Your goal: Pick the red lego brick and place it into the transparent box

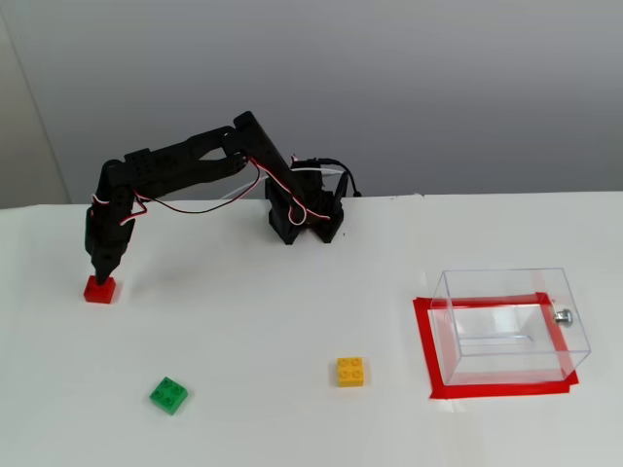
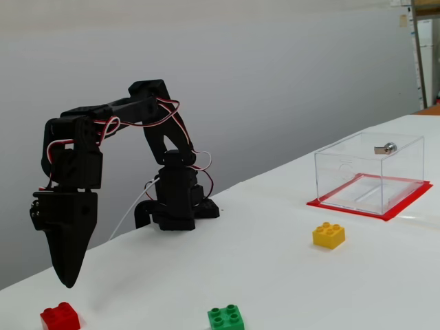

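The red lego brick (image 1: 99, 289) lies on the white table at the left in a fixed view; it also shows at the bottom left in another fixed view (image 2: 60, 317). My black gripper (image 1: 103, 271) points straight down just above the brick (image 2: 69, 280), with a small gap to it. Its jaws look closed to a point and hold nothing. The transparent box (image 1: 506, 287) stands empty at the right, inside a red tape rectangle (image 1: 501, 390), with a small silver knob (image 2: 389, 147) on one wall. The box is far from the gripper.
A yellow brick (image 1: 350, 372) lies left of the box, and a green brick (image 1: 169, 394) lies nearer the front left. Both show in the other fixed view too, yellow (image 2: 328, 235) and green (image 2: 226, 318). The arm's base (image 1: 304, 216) stands at the table's back edge.
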{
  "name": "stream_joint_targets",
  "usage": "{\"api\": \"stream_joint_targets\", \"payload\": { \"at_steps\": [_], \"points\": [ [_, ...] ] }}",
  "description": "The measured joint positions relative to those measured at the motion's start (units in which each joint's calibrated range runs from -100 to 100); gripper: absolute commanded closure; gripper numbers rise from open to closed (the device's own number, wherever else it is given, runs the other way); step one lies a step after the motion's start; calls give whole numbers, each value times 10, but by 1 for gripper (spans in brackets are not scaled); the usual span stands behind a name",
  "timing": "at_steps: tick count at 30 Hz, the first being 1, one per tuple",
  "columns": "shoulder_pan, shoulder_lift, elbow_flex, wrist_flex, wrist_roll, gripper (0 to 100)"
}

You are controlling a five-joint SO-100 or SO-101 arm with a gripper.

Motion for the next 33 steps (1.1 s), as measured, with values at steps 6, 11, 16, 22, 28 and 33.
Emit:
{"api": "stream_joint_targets", "payload": {
  "at_steps": [6, 11, 16, 22, 28, 33],
  "points": [
    [0, 3, -2, 0, 0, 85],
    [0, 3, -3, 0, 0, 73],
    [-1, 3, -3, 0, 0, 69],
    [-1, 3, -3, -41, 0, 67],
    [-11, 3, -3, -53, -1, 67],
    [-21, 23, -3, -53, -1, 67]
  ]
}}
